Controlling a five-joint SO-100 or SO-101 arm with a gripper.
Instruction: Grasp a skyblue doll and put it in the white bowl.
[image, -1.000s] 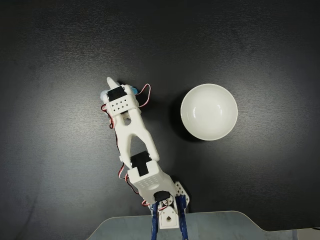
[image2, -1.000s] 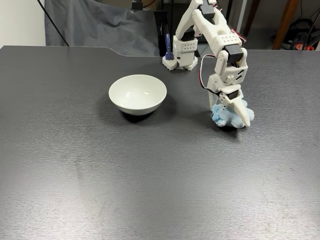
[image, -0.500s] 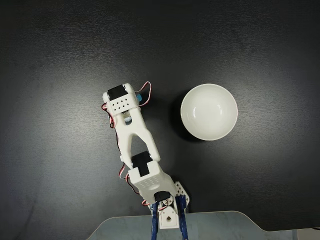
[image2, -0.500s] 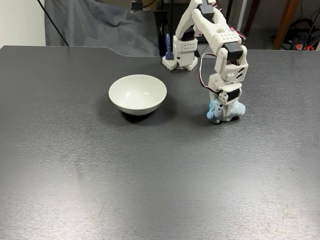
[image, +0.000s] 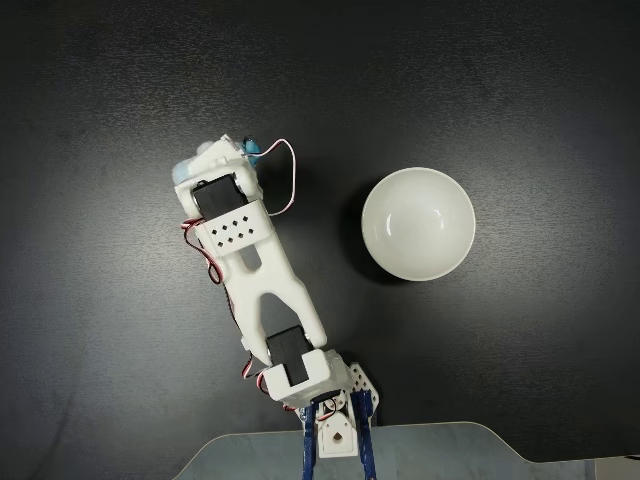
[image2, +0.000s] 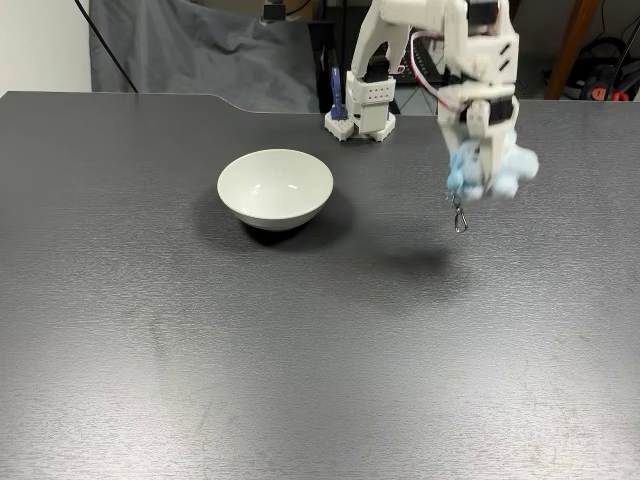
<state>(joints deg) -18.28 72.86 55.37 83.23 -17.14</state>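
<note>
My pincer (image2: 489, 180) points down at a slight tilt and is clamped on the doll (image2: 517, 167), which hangs clear of the table (image2: 200, 350) with its shadow (image2: 420, 262) lying on the surface below. In the side fixed view the doll's pale blue lobes bulge out on both sides of my fingers, the larger lobe to the right, so its long axis runs roughly level, left to right; motion blur hides which end is the head. A small metal clip (image2: 459, 217) dangles beneath it. In the top-down fixed view the doll (image: 190, 166) peeks out past my wrist, with a brighter blue bit (image: 250, 149) at the right of it. The bowl (image2: 275, 187) sits upright on the table, well apart from the doll, to its left in the side view and to its right from above (image: 417, 223).
</note>
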